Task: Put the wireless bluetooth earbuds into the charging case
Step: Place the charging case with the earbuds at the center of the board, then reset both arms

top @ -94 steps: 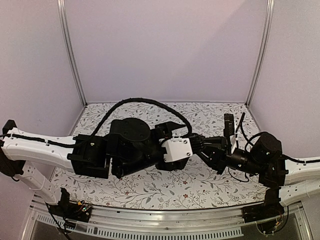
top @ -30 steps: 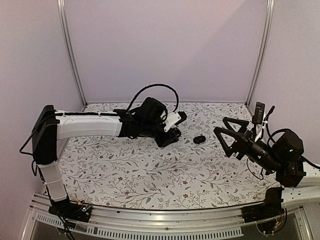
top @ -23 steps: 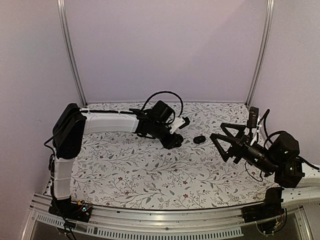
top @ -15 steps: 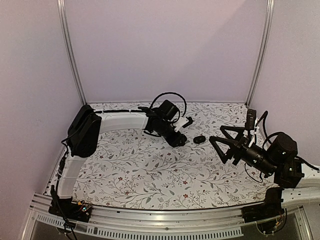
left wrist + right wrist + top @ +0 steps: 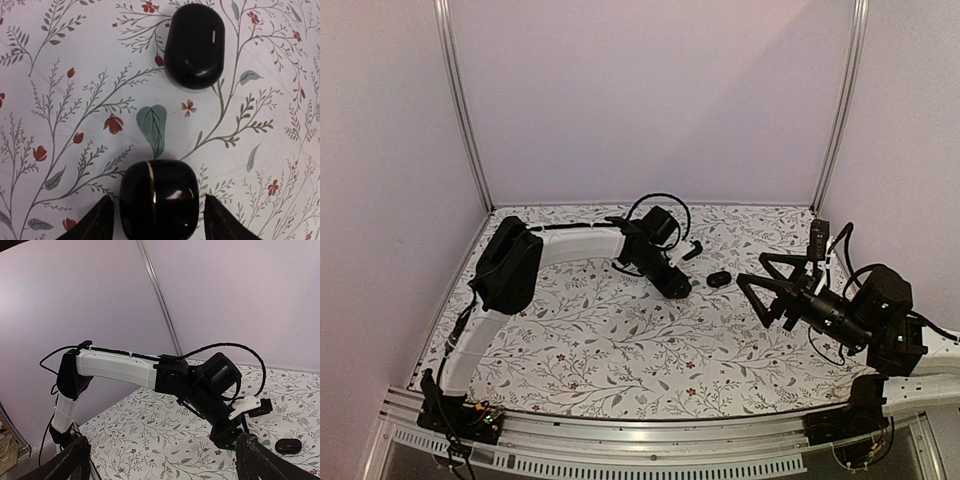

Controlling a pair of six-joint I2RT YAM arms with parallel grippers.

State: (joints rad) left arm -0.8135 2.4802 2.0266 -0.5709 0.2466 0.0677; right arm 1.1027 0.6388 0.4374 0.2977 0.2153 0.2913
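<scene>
A: L arm?
B: L arm [image 5: 575, 243] reaches far fwd and inward, elbow sharply bent, wrist bent down. L gripper [image 5: 678, 289] pts down at a slant, set low, jaws apart.
A: And R?
B: R arm [image 5: 880, 310] held up on its own side, forearm aimed left. R gripper [image 5: 752, 275] up in the air, jaws v. wide; fingers [image 5: 70, 462] sit at opp. edges of wrist cam.

even soft light, sharp frames, glare on cases [image 5: 159, 196]
</scene>
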